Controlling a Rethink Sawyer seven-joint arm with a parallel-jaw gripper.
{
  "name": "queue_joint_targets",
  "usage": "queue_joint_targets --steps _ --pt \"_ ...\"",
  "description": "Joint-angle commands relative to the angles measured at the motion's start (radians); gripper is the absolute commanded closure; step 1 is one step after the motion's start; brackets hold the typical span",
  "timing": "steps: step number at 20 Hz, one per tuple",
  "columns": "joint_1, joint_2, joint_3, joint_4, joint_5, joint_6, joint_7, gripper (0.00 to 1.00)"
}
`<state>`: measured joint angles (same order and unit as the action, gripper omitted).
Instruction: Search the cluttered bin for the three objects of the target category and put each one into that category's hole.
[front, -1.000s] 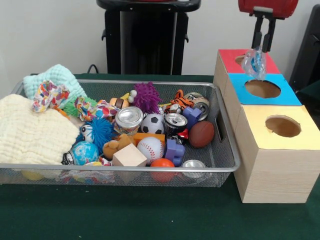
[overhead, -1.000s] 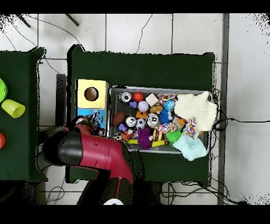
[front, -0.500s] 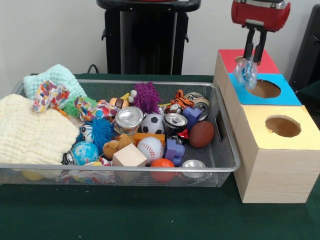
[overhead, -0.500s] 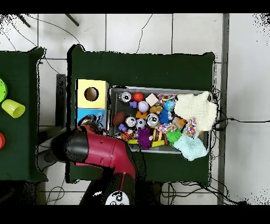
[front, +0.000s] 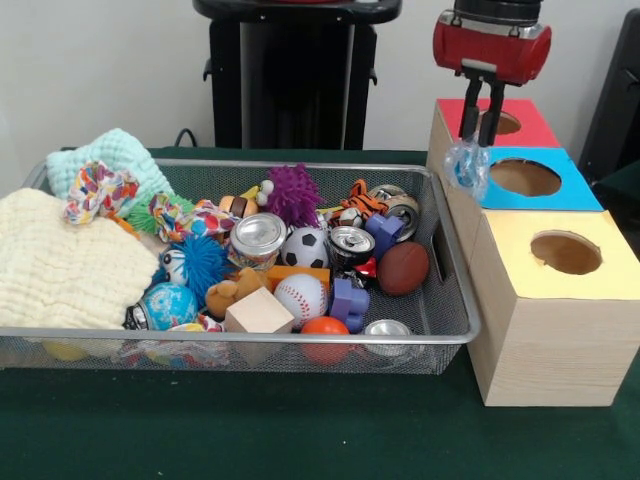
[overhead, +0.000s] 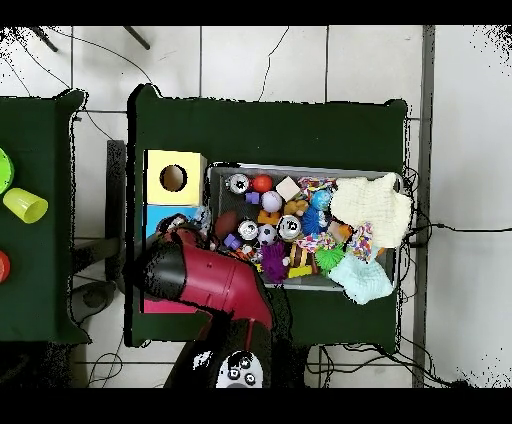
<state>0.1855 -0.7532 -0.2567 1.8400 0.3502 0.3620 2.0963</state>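
Note:
My gripper (front: 479, 137) hangs over the left edge of the blue-topped box (front: 570, 190), by the bin's right end. It is shut on a crinkled clear-blue plastic wad (front: 466, 165) that dangles below the fingertips. The wire mesh bin (front: 455, 300) holds a baseball (front: 300, 296), a soccer ball (front: 304, 247), a football (front: 403, 267), an orange ball (front: 325, 326), metal cans (front: 259, 236), blocks and fuzzy toys. In the overhead view the red arm (overhead: 205, 282) covers the gripper but not all of the wad.
Three boxes stand in a row right of the bin, each with a round hole: red top (front: 530, 128), blue top, yellow top (front: 510, 245). Cream cloth (front: 60, 265) and mint cloth (front: 110, 155) fill the bin's left end. A green cup (overhead: 24, 205) sits on a side table.
The gripper has moved left with the plastic wad, from between the red and blue holes to the boxes' left edge beside the bin. Bin contents are unchanged.

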Motion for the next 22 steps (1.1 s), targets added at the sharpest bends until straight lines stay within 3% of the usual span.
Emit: queue_joint_targets --steps 1,7,22 --pt "0.043 0.042 0.063 0.07 0.041 -0.028 0.238 1.0" --pt "0.083 0.074 0.05 0.052 0.068 -0.043 0.27 1.0" --pt "0.074 0.064 0.039 0.051 0.082 -0.043 0.221 1.0"
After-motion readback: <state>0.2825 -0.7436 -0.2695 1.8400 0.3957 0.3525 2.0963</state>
